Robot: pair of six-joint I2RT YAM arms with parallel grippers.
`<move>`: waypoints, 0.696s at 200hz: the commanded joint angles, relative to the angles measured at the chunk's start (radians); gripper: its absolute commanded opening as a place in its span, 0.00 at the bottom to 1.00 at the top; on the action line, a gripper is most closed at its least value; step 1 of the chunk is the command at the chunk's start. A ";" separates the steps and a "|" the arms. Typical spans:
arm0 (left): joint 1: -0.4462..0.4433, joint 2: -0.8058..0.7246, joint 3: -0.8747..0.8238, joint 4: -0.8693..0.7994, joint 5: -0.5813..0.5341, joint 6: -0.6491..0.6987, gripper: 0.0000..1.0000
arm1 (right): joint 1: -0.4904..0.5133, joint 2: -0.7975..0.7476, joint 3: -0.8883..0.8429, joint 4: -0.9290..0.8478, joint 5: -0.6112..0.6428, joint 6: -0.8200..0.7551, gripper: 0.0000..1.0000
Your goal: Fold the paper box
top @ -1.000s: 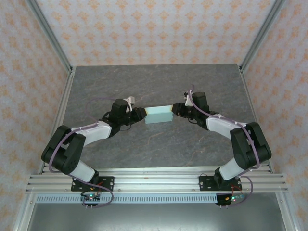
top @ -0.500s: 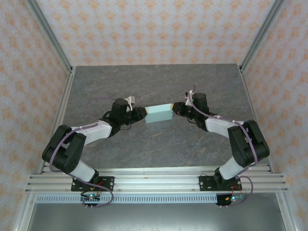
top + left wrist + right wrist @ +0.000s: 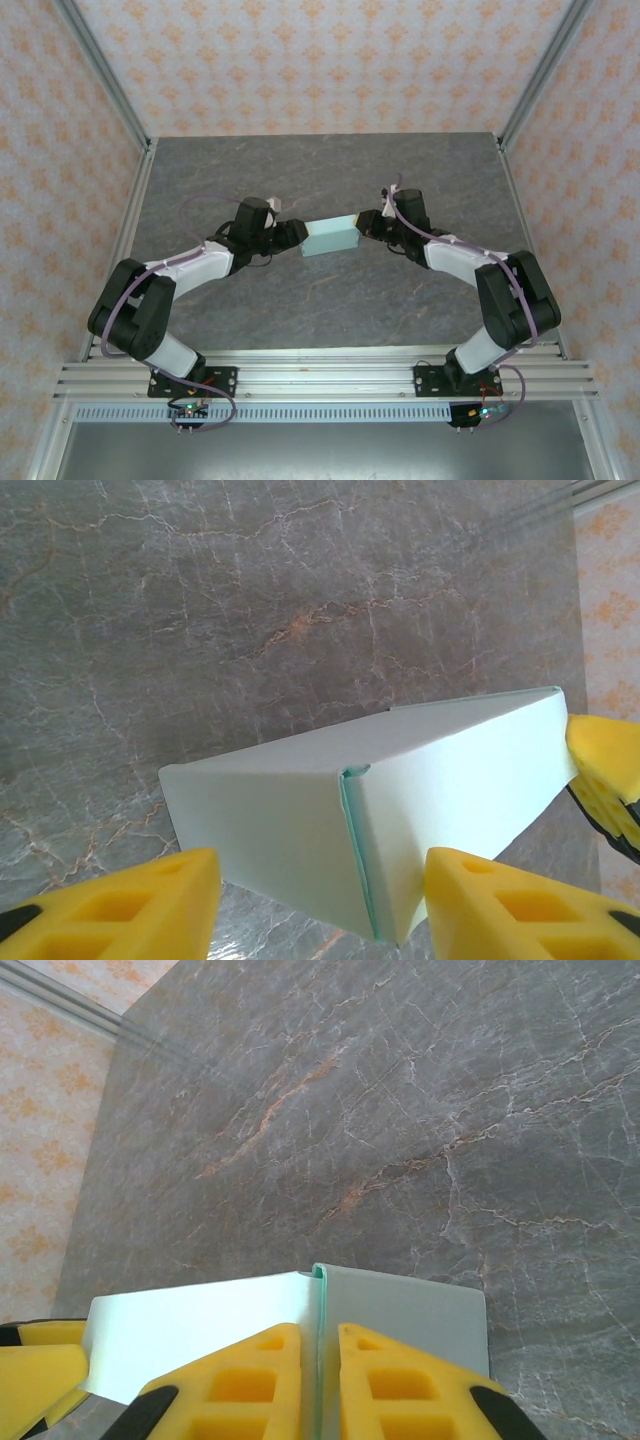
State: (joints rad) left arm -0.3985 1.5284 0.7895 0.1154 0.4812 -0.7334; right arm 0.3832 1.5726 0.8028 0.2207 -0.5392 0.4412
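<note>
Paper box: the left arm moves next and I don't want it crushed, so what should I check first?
1. Right hand shut on the paper box edge: ok.
2. Left hand open, a finger on each side of the box's end: ok.
3. Left fingers clear of the card: cannot tell.
4. Box walls straight, no dents: ok.
5. Box resting on the table: cannot tell.
</note>
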 commanded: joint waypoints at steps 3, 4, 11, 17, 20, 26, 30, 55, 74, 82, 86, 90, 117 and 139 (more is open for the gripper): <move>0.008 -0.021 -0.012 -0.080 -0.020 0.017 0.58 | 0.021 0.060 -0.048 -0.272 0.077 -0.032 0.13; 0.008 -0.021 -0.013 -0.081 -0.021 0.018 0.58 | 0.022 0.061 -0.048 -0.272 0.076 -0.032 0.13; 0.011 -0.021 -0.021 -0.079 -0.021 0.016 0.56 | 0.022 0.060 -0.048 -0.275 0.080 -0.034 0.13; 0.016 -0.021 -0.030 -0.072 -0.021 0.013 0.53 | 0.022 0.060 -0.046 -0.277 0.084 -0.036 0.13; 0.018 -0.021 -0.036 -0.068 -0.020 0.011 0.51 | 0.023 0.060 -0.047 -0.279 0.086 -0.037 0.12; 0.024 -0.018 -0.051 -0.059 -0.019 0.007 0.47 | 0.023 0.058 -0.047 -0.283 0.092 -0.039 0.13; 0.028 -0.016 -0.060 -0.051 -0.018 0.004 0.44 | 0.023 0.058 -0.048 -0.284 0.095 -0.039 0.13; 0.043 0.031 -0.114 0.003 0.014 -0.012 0.32 | 0.022 0.071 -0.049 -0.297 0.117 -0.054 0.13; 0.043 0.081 -0.162 0.073 0.047 -0.038 0.25 | 0.021 0.091 -0.061 -0.296 0.131 -0.066 0.12; 0.043 0.096 -0.187 0.111 0.057 -0.056 0.21 | 0.020 0.099 -0.068 -0.290 0.134 -0.065 0.12; 0.043 0.104 -0.198 0.130 0.063 -0.062 0.20 | 0.019 0.104 -0.073 -0.286 0.135 -0.066 0.12; 0.043 0.111 -0.207 0.148 0.071 -0.070 0.18 | 0.019 0.107 -0.077 -0.282 0.134 -0.066 0.12; 0.044 0.128 -0.239 0.204 0.090 -0.091 0.12 | 0.019 0.121 -0.088 -0.264 0.132 -0.060 0.12; 0.043 0.129 -0.242 0.217 0.102 -0.100 0.07 | 0.020 0.117 -0.089 -0.268 0.140 -0.066 0.12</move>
State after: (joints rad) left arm -0.3504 1.5719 0.6205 0.5274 0.5949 -0.8223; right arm 0.3996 1.5936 0.7998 0.2432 -0.4999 0.4141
